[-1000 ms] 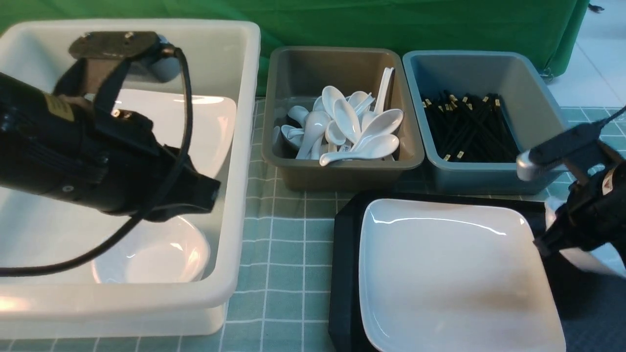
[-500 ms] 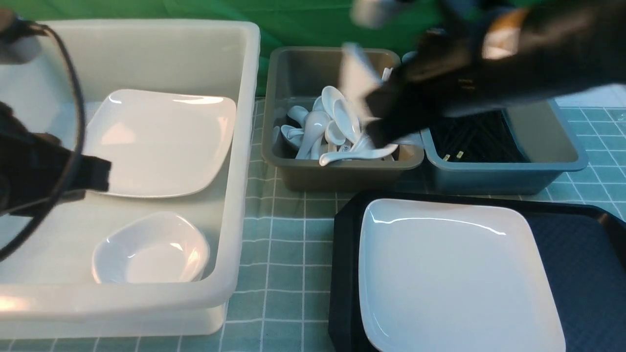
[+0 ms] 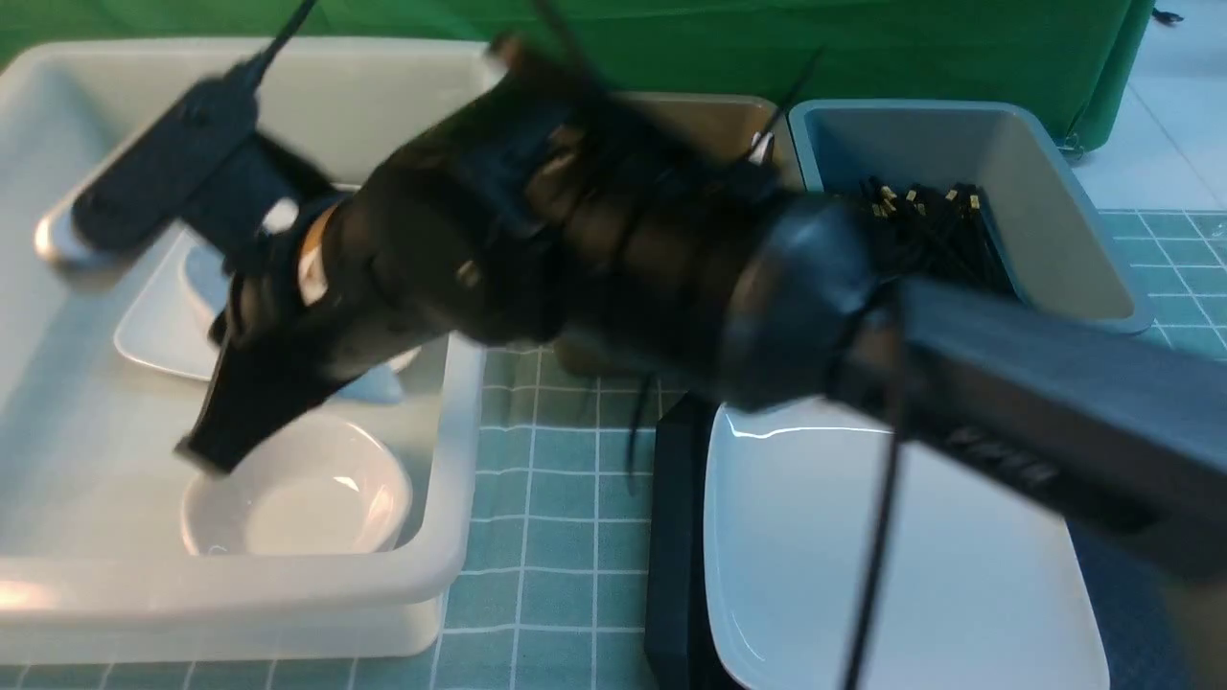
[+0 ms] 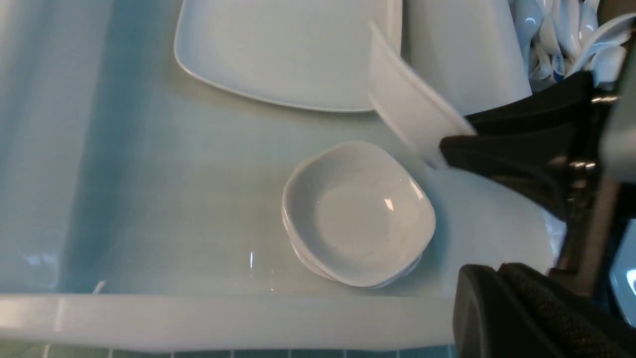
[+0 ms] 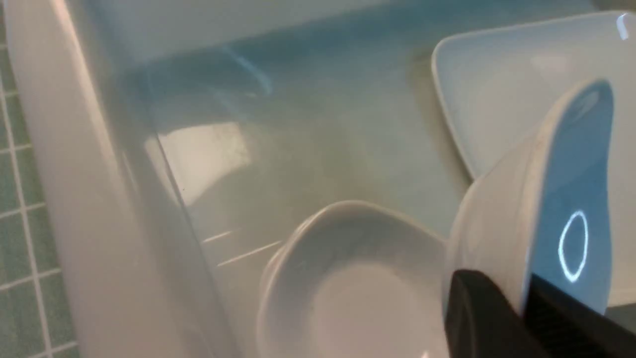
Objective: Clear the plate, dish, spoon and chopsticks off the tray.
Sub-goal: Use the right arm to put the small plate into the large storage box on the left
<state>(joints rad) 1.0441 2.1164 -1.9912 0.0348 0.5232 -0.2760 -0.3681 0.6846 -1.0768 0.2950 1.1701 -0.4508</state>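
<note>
The large white plate lies on the black tray at the front right. My right arm stretches across the table into the white tub. There my right gripper is shut on the rim of a small white dish, held on edge above a stack of small dishes. My left gripper hangs shut and empty over the tub's near wall. The spoons are mostly hidden behind the arm in the front view, but the chopsticks can be seen in their bin.
The tub also holds another white square plate at its far side. Behind the arm stand a brown bin and a grey-blue bin of black sticks. A green checked cloth covers the table.
My right arm has swung left from over the bins into the white tub, carrying the small dish. My left arm has dropped out of the front view.
</note>
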